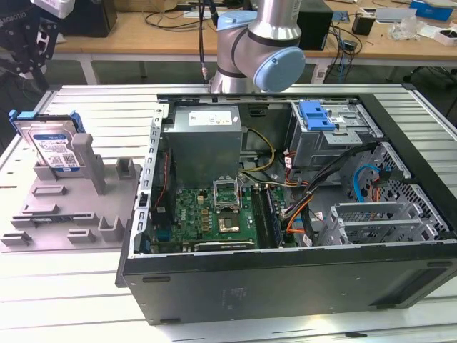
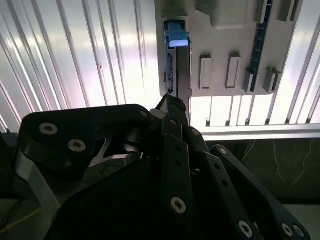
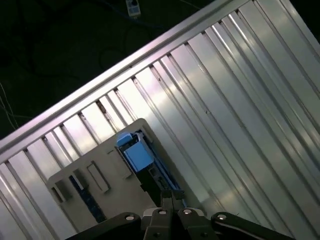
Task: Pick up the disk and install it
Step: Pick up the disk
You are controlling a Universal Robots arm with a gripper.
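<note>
While the disk [image 1: 53, 146] stands upright in its grey holder [image 1: 50, 214], the pincer [image 3: 172, 196] hangs above, closed, empty.

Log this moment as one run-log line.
disk: upright in grey holder, untouched | end effector: shut, empty, above disk | computer case: open
</note>
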